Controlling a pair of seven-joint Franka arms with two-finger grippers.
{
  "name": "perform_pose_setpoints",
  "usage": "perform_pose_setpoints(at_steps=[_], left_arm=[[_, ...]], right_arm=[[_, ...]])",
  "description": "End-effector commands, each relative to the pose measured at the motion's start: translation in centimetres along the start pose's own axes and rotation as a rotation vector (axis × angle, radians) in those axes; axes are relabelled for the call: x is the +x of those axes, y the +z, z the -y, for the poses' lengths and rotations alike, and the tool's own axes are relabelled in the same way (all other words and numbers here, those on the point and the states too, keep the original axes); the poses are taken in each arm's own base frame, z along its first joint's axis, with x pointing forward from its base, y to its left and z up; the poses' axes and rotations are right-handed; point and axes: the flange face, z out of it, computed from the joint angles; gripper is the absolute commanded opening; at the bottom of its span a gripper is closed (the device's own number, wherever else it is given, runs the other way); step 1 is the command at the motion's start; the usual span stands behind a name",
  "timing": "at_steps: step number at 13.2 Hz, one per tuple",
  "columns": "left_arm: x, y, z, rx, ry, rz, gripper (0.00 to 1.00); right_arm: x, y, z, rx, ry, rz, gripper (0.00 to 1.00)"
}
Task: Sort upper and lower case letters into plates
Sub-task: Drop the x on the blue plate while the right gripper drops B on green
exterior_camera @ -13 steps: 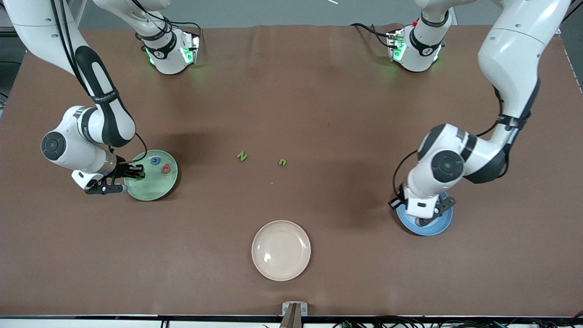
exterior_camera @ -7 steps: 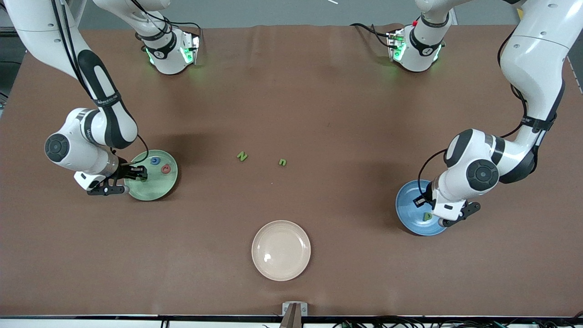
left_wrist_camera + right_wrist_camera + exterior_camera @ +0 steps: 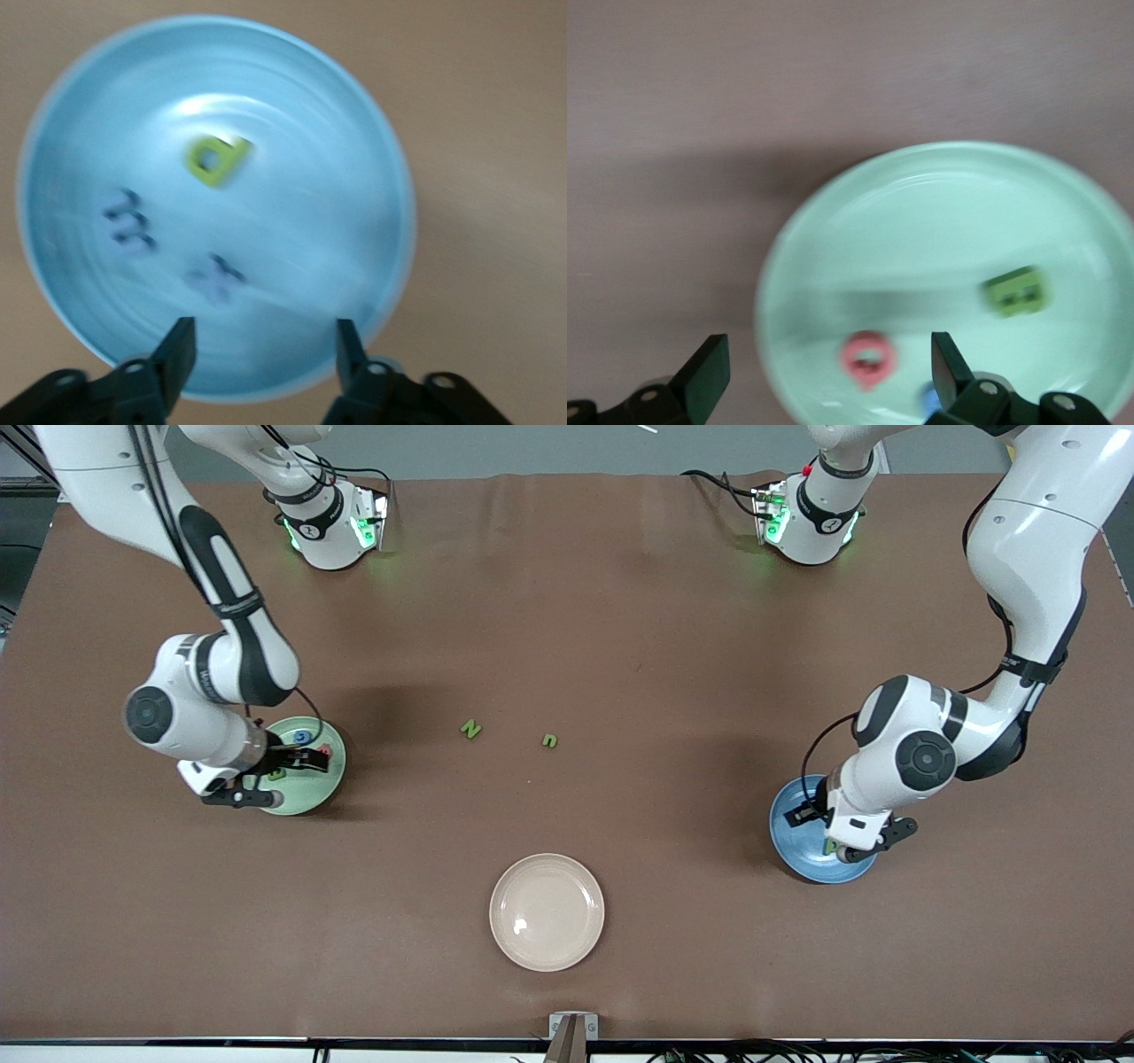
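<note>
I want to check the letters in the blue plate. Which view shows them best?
The left wrist view: the blue plate fills it, holding three letters. In the front view the left gripper covers most of them. The right wrist view lacks this plate.

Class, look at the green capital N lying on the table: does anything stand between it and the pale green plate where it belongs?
Nothing visible does. The capital N lies on bare brown table, and only open cloth separates it from the pale green plate. The right pincer hangs open over that plate, above the letters in it, not in the path.
</note>
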Motion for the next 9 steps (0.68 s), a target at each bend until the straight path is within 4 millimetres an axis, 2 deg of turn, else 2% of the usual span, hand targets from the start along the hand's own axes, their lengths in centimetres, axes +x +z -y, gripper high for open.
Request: perform_pose_setpoints(at_steps=[1, 4, 6, 9], left_arm=[[-3.5, -2.4, -4.2, -0.028, -0.043, -0.023, 1.0], [-7.9, -3.0, -9.2, -0.051, -0.104, -0.02, 1.0], [-11.8, -3.1, -13.3, -0.068, -0.145, -0.017, 1.0], [-15.9, -2.2, -17.5, -0.097, -0.26, 0.006, 1.0]], right_arm=[[-2.1, -0.3, 6.2, -0.006, 0.1, -0.003, 1.0], [-5.0, -0.5, 14.2, -0.012, 0.274, -0.016, 1.0], [-6.1, -0.1, 16.8, -0.006, 0.413, -0.032, 1.0], [-8.3, 0.7, 21.4, 0.017, 0.556, -0.066, 1.0]])
